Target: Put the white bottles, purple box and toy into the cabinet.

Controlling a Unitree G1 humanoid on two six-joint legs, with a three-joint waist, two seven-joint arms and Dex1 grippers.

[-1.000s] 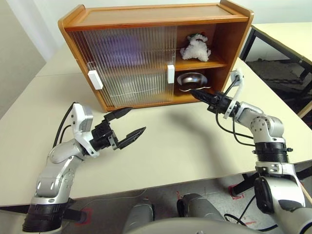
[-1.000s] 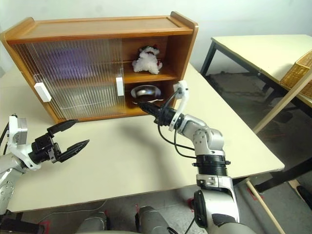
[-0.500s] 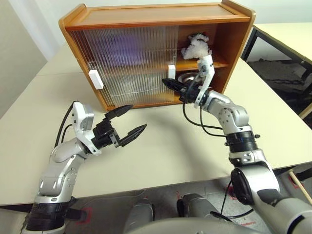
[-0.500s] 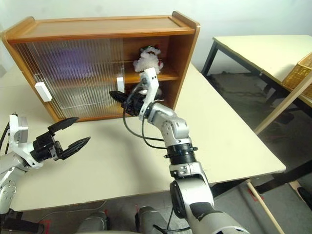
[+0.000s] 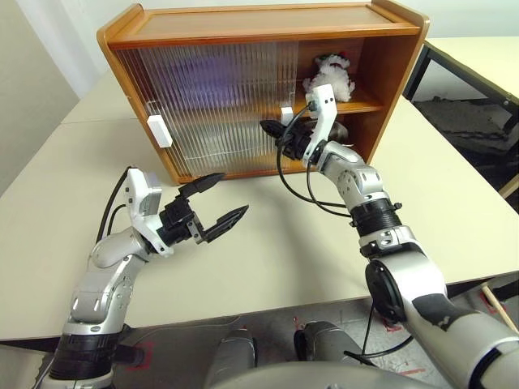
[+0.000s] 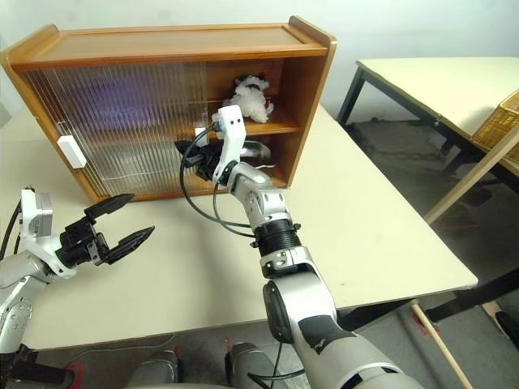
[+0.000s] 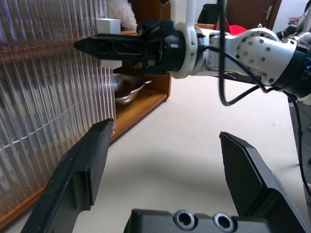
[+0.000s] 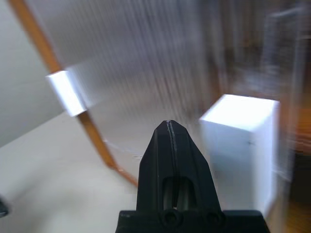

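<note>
The right end effector (image 5: 268,127), clenched on nothing, points at one white handle (image 5: 285,117) on the ribbed sliding door (image 5: 219,101) near frame centre. Behind stands the cabinet (image 5: 259,32), upper frame: one toy (image 5: 329,78) upright on the upper shelf, one steel bowl (image 7: 127,87) below. The left end effector (image 5: 217,202) is spread, released, over the surface (image 5: 276,243).

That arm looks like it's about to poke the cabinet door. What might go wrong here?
The shut right gripper points at the white handle of the sliding door; it could slip off the handle and scrape the ribbed panel. If the door slides across, it would cover the toy and the steel bowl.
</note>
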